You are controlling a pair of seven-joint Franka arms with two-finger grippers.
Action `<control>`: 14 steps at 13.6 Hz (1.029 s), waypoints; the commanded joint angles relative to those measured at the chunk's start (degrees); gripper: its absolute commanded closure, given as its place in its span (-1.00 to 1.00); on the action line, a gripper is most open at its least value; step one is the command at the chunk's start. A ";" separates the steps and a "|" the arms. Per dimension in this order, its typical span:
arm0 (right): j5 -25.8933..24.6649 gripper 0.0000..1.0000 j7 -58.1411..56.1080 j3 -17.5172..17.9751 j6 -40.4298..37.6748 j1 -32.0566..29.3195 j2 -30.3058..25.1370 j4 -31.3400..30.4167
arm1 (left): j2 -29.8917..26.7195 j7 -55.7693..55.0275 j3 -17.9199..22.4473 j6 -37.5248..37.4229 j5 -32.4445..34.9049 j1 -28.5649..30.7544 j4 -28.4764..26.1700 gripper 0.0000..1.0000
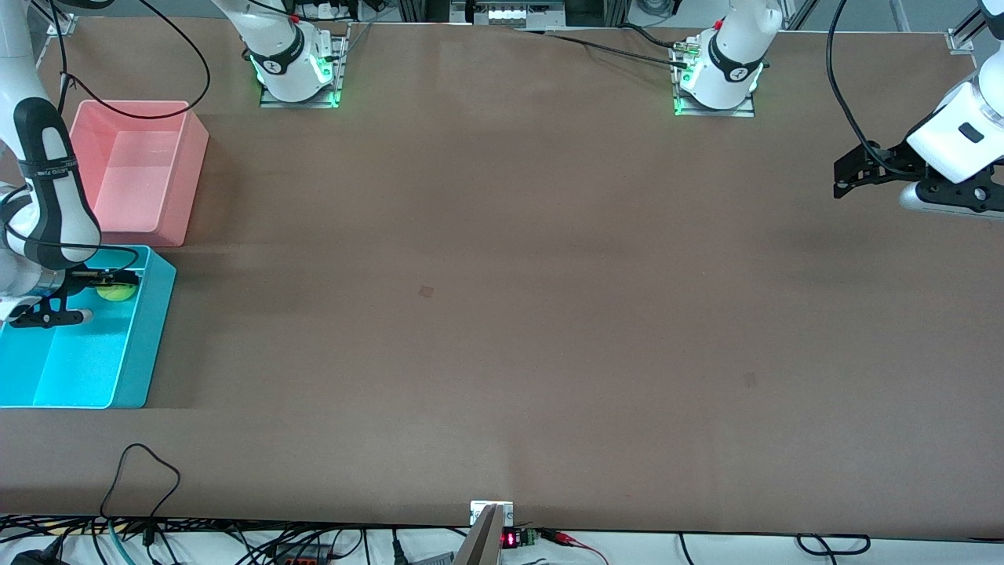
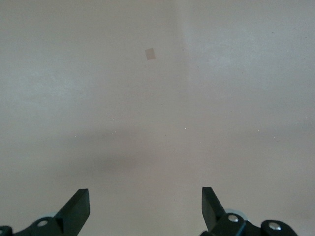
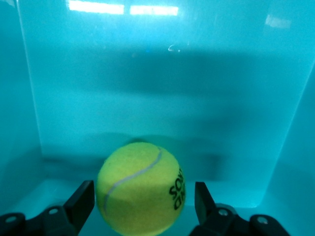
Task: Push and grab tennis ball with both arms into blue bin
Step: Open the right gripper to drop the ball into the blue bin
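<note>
The right hand (image 3: 140, 204) hangs inside the blue bin (image 1: 141, 345), fingers apart either side of the tennis ball (image 3: 141, 193) — not clamped. The left hand (image 2: 145, 211) waits over bare worktop (image 1: 502, 314), fingers apart.

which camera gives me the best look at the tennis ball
The right wrist view: the tennis ball fills the foreground between the right gripper fingers, lettering readable, inside the blue bin. The front view shows it only as a small yellow spot in the bin. The left wrist view shows no ball.
</note>
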 commanded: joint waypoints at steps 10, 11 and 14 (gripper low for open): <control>1.89 -1.00 -0.18 1.83 -7.68 6.85 -18.28 0.51 | 1.52 0.49 0.15 -2.88 -0.65 -0.39 3.39 -1.00; 3.81 -1.00 -0.01 2.01 -10.49 8.70 -21.18 1.12 | 1.52 0.49 0.15 -2.88 -0.57 -0.39 3.39 -1.00; 5.50 -1.00 0.43 1.92 -17.00 15.99 -27.43 4.19 | 1.61 0.49 0.15 -2.88 -0.57 -0.39 3.57 -1.00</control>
